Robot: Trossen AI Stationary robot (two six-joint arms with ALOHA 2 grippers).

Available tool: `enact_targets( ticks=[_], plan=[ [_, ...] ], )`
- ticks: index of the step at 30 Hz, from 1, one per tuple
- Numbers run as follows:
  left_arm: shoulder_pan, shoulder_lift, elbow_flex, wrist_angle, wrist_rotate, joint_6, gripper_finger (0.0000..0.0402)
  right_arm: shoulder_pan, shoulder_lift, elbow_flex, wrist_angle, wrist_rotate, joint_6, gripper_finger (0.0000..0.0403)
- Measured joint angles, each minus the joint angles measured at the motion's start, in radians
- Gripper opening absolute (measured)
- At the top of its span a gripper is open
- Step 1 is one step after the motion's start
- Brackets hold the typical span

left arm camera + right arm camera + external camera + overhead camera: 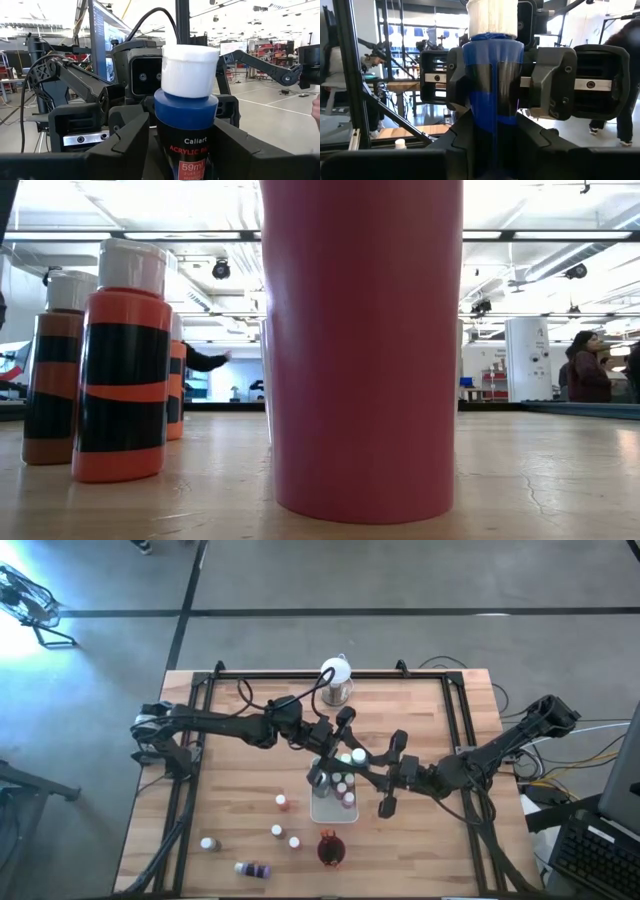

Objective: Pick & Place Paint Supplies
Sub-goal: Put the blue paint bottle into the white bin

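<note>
Task partly done. The white tray at mid-surface holds several capped bottles. Both grippers meet just above its far end on one dark blue bottle: the left gripper has its jaws part open around the body, and the right gripper has its jaws on the same bottle from the opposite side, apparently a handover. Still loose toward the near edge: an orange bottle, three white-capped bottles, and a purple bottle lying flat. The dark red cup stands near the tray's near end.
</note>
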Motion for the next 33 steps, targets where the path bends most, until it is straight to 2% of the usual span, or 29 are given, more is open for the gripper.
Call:
enact_targets(
  ticks=[3, 8, 12, 18, 27, 33],
  plan=[
    [-0.001, 0.0, 0.0, 0.0, 0.001, -0.002, 0.0181, 0.0, 0.0, 0.0, 0.0, 0.0, 0.0, 0.0076],
    [-0.001, 0.0, -0.001, -0.001, 0.002, -0.006, 0.0142, 0.0, 0.0, 0.0, 0.0, 0.002, 0.001, 0.0096],
    [0.0, 0.0, -0.001, -0.003, 0.012, -0.006, 0.0118, 0.0, 0.0, 0.0, 0.0, 0.003, -0.008, 0.0093],
    [0.0, -0.001, -0.001, -0.003, 0.013, -0.025, 0.0125, 0.0, 0.0, 0.0, 0.001, 0.003, -0.011, 0.008],
    [0.0, -0.001, -0.001, -0.004, 0.013, -0.034, 0.0122, 0.0, 0.001, 0.0, 0.0, 0.0, -0.021, 0.0116],
    [0.0, -0.001, -0.001, -0.004, 0.012, -0.031, 0.0122, 0.017, 0.0, 0.0, 0.0, 0.009, -0.035, 0.0101]
  ],
)
